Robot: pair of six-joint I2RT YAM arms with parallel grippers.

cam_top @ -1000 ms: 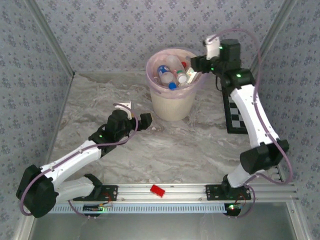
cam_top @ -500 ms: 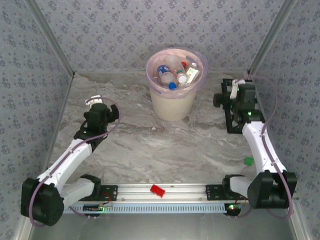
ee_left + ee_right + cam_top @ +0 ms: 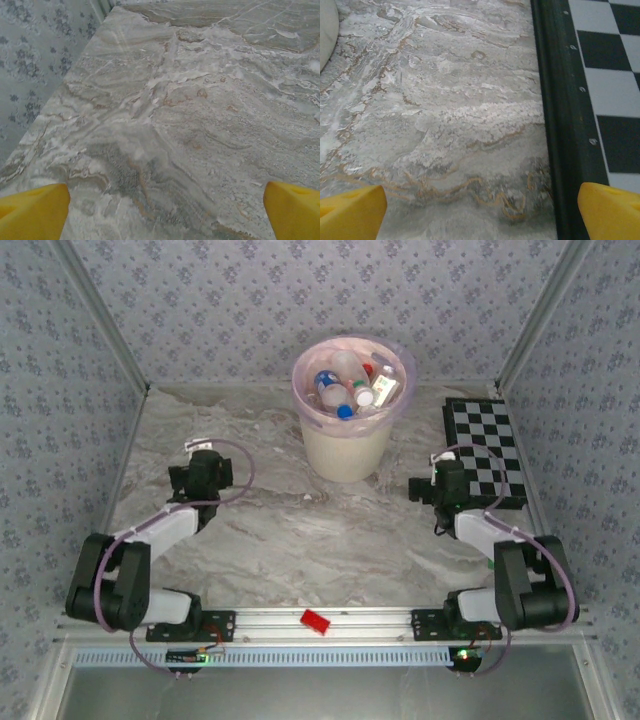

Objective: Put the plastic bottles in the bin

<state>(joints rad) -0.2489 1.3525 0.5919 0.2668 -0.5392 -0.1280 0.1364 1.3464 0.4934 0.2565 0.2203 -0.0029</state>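
Left jaws, right jaws both apart, empty; clear plastic bottles [image 3: 345, 385] fill the round cream bin [image 3: 345, 452] at twelve o'clock. Right jaws could clip the black-and-white chequered board [image 3: 488, 440].

bin [image 3: 348, 455] cream, pink-lined | board [image 3: 485, 445] black-white chequered | fingers [image 3: 32, 210] yellow

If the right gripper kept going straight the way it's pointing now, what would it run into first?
Most likely the bare marble table, just left of the chequered board's dark frame. The open right gripper tilts down toward it; the bin lies off to the left. Depth is hard to judge.
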